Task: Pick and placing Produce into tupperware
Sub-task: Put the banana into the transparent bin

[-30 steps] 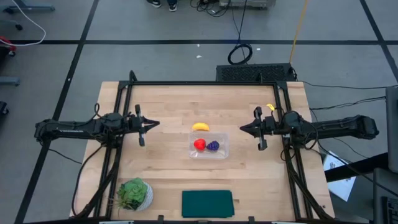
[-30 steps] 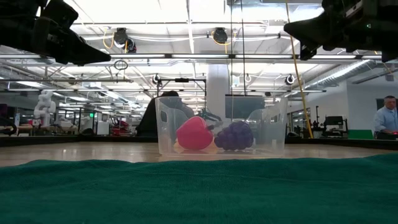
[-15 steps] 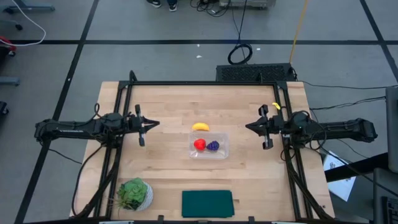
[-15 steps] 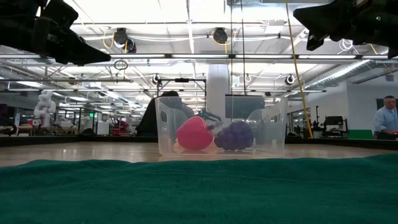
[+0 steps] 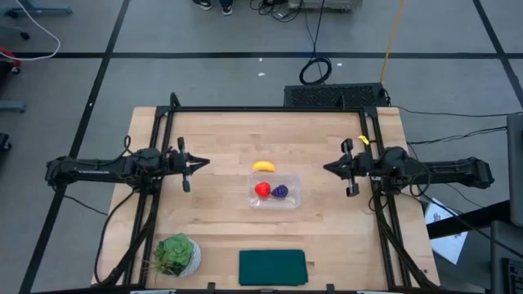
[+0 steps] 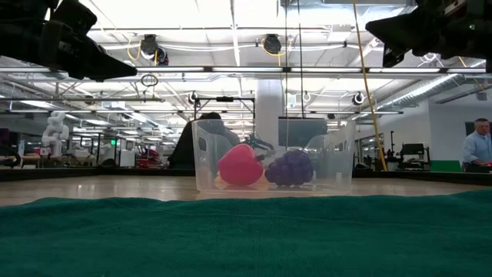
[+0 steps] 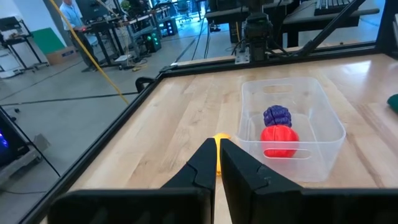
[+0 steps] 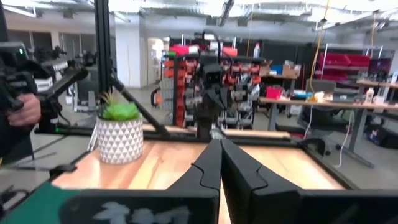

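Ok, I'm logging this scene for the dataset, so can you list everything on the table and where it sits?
Tupperware: one, clear, table centre.
Red fruit: one, red, inside the tupperware.
Grape cluster: one, purple, inside the tupperware beside the red fruit.
Banana: one, yellow, on the table just outside the tupperware's far wall.
Plant: one, green in a white pot, near left corner.
Mat: one, dark green, near edge.
Left gripper: dark, raised left of the tupperware, fingers shut.
Right gripper: dark, raised at the right, fingers shut.
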